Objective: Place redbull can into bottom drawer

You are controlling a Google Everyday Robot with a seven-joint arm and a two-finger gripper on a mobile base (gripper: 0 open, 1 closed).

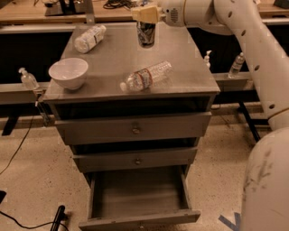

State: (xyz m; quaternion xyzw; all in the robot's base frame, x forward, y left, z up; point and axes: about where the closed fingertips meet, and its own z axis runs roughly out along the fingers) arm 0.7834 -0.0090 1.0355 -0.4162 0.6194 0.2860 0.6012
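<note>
The redbull can (146,34) is a dark slim can held upright over the back middle of the grey cabinet top (189,76), well above the surface. My gripper (145,16) comes in from the upper right and is shut on the can's top, with its pale fingers (144,13) hiding the lid. The bottom drawer (140,220) is pulled open at the foot of the cabinet, and its inside looks empty.
A clear water bottle (146,76) lies on its side in the middle of the top. Another bottle (89,38) lies at the back left. A white bowl (67,72) stands front left. Two upper drawers (134,129) are shut. My arm (257,54) fills the right side.
</note>
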